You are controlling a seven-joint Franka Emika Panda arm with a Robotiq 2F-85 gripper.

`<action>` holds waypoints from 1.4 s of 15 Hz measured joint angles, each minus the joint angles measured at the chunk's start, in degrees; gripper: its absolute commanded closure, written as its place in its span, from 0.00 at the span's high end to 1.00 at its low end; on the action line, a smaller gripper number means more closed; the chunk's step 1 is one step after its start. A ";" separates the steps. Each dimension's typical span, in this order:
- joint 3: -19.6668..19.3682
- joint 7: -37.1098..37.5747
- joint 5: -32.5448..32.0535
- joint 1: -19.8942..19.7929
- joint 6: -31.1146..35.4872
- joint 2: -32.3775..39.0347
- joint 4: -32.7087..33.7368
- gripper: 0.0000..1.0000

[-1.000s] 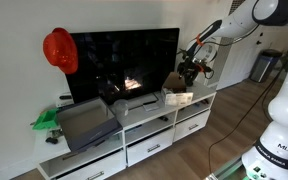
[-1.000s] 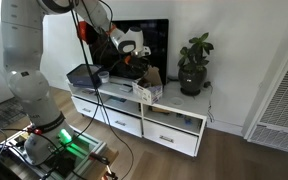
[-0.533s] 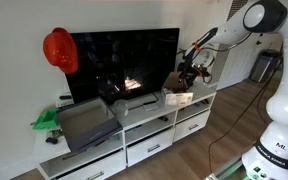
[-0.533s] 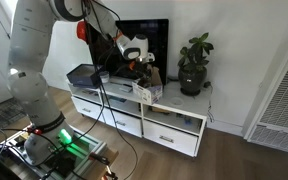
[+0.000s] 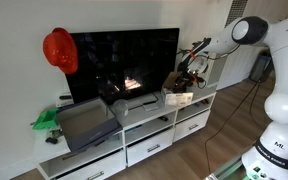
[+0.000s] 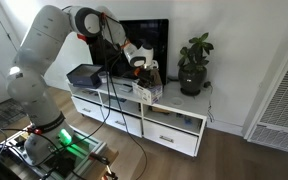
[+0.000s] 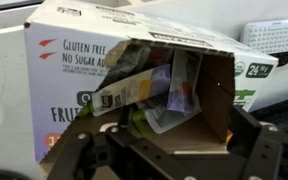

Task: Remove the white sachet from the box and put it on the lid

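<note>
The small white cardboard box [image 7: 84, 60] lies with its open end toward the wrist camera; its brown flap [image 7: 212, 95] is raised. Several sachets lie inside the box, among them a pale whitish one [image 7: 167, 117] next to a purple one. My gripper [image 7: 174, 152] is open, with dark fingers [image 7: 76, 150] on either side of the opening, and holds nothing. In both exterior views the gripper [image 5: 188, 73] [image 6: 141, 65] hovers just above the box [image 5: 179, 97] [image 6: 146, 90] on the white cabinet.
A large TV [image 5: 124, 60] stands behind the box, with a red helmet [image 5: 59, 50] at its corner. A grey plastic bin [image 5: 84, 122] and a green object [image 5: 46, 120] sit further along the cabinet. A potted plant [image 6: 194, 65] stands at the far end.
The arm has swung in and lowered the gripper closer to the box. The box and sachets have not moved.
</note>
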 measured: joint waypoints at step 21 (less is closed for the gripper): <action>3.50 0.96 -7.57 0.07 -1.56 16.14 17.73 0.00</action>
